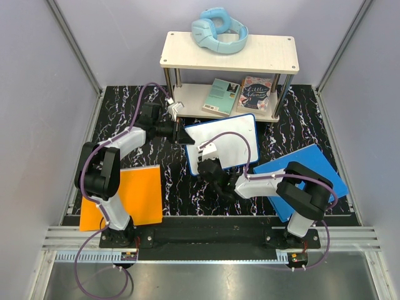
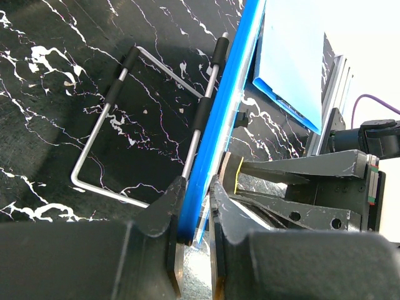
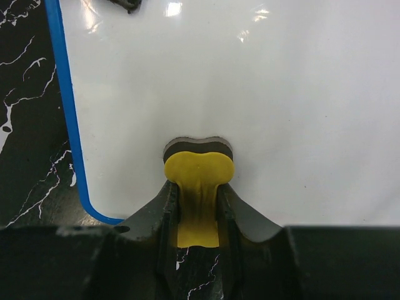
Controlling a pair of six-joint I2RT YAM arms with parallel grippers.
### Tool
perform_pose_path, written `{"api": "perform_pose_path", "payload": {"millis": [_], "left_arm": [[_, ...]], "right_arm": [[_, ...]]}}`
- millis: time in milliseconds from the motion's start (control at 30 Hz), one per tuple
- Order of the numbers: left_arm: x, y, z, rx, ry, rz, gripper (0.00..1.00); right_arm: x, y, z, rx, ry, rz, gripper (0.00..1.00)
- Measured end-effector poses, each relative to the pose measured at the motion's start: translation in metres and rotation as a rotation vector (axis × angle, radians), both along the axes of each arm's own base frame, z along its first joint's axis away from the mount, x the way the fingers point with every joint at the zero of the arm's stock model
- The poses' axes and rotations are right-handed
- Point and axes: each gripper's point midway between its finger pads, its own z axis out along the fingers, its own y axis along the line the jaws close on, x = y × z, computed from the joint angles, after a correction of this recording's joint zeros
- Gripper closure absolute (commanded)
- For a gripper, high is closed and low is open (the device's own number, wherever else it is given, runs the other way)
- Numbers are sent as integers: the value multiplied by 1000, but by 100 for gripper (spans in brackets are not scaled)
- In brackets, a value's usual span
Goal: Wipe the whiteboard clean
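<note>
Yellow eraser pinched in my right gripper, jaws closed partway around it, pad pressed against the whiteboard dead ahead, near its lower corner. Left gripper is clamped on the board's blue rim, propping it up tilted. Looks mid-wipe to me, and next it needs a steady sweep across. No writing I can read on the board. The book beyond it says "Little Women".

Top camera looks down from the near side; both wrist cameras sit close on the shared whiteboard.
</note>
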Motion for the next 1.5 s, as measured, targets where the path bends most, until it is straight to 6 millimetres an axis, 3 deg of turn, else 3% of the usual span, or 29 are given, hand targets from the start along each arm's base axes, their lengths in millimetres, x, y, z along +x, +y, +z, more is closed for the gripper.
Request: {"api": "perform_pose_path", "payload": {"millis": [667, 1500], "left_arm": [[2, 2, -2, 1, 14, 12, 100], [1, 1, -1, -2, 15, 3, 100]], "right_arm": [[-2, 13, -1, -114, -29, 117, 100], [-12, 15, -7, -20, -31, 158, 100]]}}
